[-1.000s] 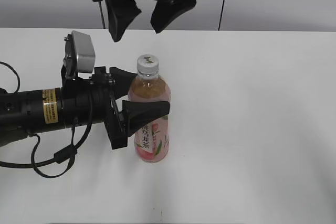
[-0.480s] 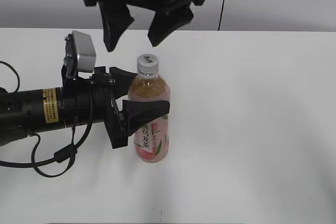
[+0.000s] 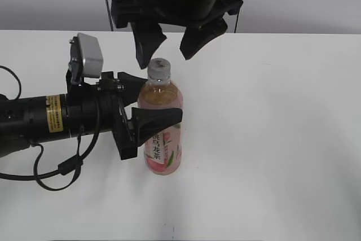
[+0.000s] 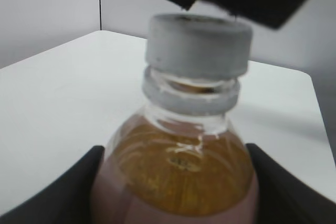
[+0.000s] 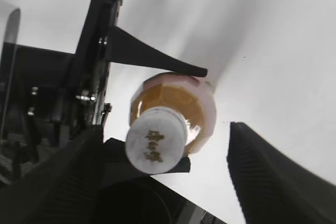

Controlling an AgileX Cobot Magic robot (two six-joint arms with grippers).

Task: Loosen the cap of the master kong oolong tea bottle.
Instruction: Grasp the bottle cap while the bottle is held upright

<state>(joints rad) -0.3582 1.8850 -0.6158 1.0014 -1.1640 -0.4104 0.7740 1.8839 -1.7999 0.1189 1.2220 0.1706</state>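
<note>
So the master kong oolong tea bottle (image 3: 162, 128) is standing upright on the white table (image 3: 271, 139), a bit left of the middle and well away from every edge. The left gripper (image 3: 151, 99) comes in sideways from the left edge and has the bottle clamped around its upper body, one finger (image 3: 158, 120) across the front over the upper part of the pink label, the other behind the shoulder. In the left wrist view you can see both fingers hugging the bottle below the neck. The cap (image 3: 159, 69) is on the neck, white with a dark mark on top. The right gripper (image 3: 169, 46) hangs just above it with its jaws spread wide, one on each side and above the cap, not touching it. From the right wrist view the cap (image 5: 155, 139) sits between the two fingers, closer to the left one.
</note>
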